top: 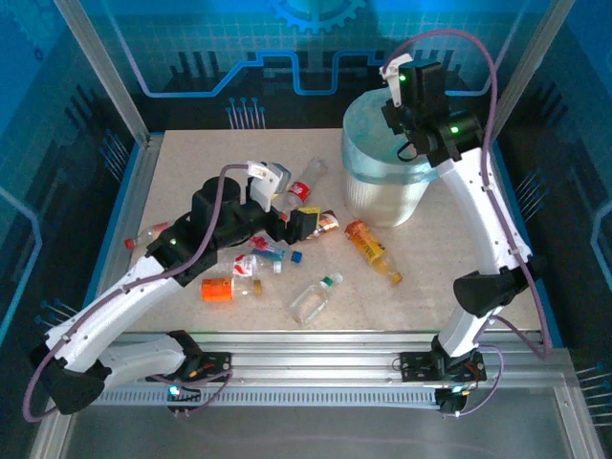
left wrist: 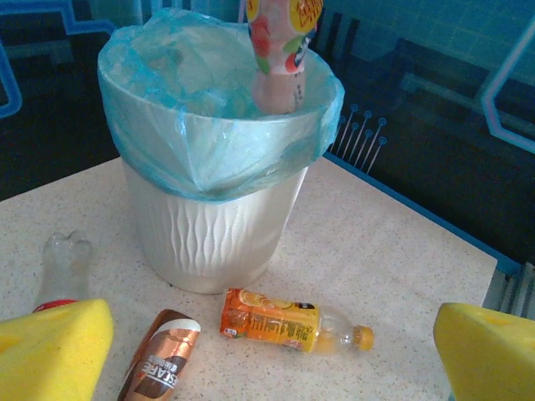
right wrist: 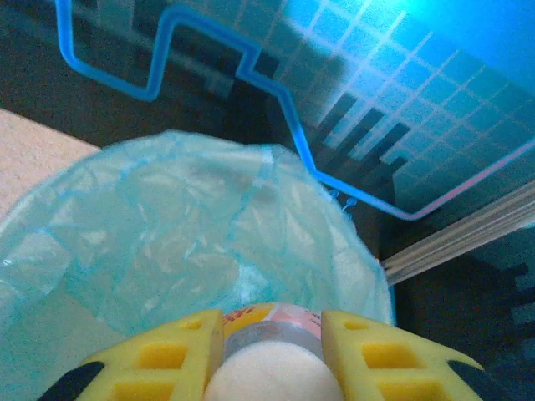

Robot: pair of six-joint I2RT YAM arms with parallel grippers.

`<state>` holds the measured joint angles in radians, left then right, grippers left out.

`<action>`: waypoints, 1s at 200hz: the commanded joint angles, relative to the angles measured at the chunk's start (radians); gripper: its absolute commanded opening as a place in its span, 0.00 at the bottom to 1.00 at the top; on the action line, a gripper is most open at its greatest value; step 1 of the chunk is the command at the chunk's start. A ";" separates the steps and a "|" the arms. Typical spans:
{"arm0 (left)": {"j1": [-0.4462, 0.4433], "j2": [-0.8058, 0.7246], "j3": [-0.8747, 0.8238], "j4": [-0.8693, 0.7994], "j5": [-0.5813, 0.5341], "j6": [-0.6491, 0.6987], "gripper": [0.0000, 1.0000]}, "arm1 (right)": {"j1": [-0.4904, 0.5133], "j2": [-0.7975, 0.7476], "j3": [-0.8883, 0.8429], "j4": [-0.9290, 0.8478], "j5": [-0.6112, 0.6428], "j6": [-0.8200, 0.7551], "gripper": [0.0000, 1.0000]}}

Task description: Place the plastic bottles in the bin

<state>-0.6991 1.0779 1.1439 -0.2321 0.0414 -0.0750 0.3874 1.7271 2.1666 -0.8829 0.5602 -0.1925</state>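
Pink plastic under a white cap: one bottle [right wrist: 269, 316] is clamped at the neck between the yellow pads [right wrist: 159, 363] of the right jaws. It hangs upright with the bin [left wrist: 209, 234] directly beneath them. In the left wrist view its base sits just inside the rim, well off centre. A release from here could clip the rim or snag a loose fold of the blue-green liner [right wrist: 192, 242], and the bottle could tumble back onto the table [left wrist: 393, 251].

The left jaws stand wide apart and empty. A brown bottle [left wrist: 159, 368] and an orange bottle [left wrist: 288, 326] lie just ahead of them, and a clear bottle [left wrist: 63, 267] lies off to their left. All are round and on their sides, so a pad landing off-line would likely roll one away, perhaps against the bin's foot.

The bin's floor is out of sight, so I cannot tell what already lies in it. From above, the wrist housing covers the right jaws. The left arm [top: 143, 273] overlaps the cluster of bottles, so no sure count is possible. Both left pads are cut off at the frame's lower edge.
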 commanded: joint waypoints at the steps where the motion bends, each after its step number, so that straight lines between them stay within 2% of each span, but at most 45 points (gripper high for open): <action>1: 0.005 0.008 0.053 -0.021 -0.050 -0.058 0.99 | 0.017 0.005 -0.034 0.042 0.088 -0.046 0.14; 64: 0.008 0.019 0.051 -0.064 -0.113 -0.124 0.99 | 0.065 0.010 -0.060 0.088 0.096 0.007 0.17; 98: 0.009 0.031 0.047 -0.058 -0.120 -0.143 0.99 | 0.076 0.068 -0.051 0.081 0.097 0.042 0.20; 142: 0.009 0.030 0.053 -0.076 -0.124 -0.133 0.99 | 0.017 0.134 -0.053 0.075 0.086 0.087 0.23; 200: 0.011 0.032 0.034 -0.073 -0.134 -0.149 0.99 | -0.086 0.171 -0.106 0.080 -0.006 0.124 0.28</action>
<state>-0.6956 1.1061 1.1759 -0.2947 -0.0715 -0.1982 0.3325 1.8839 2.0872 -0.8185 0.5884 -0.1017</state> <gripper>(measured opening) 0.989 0.308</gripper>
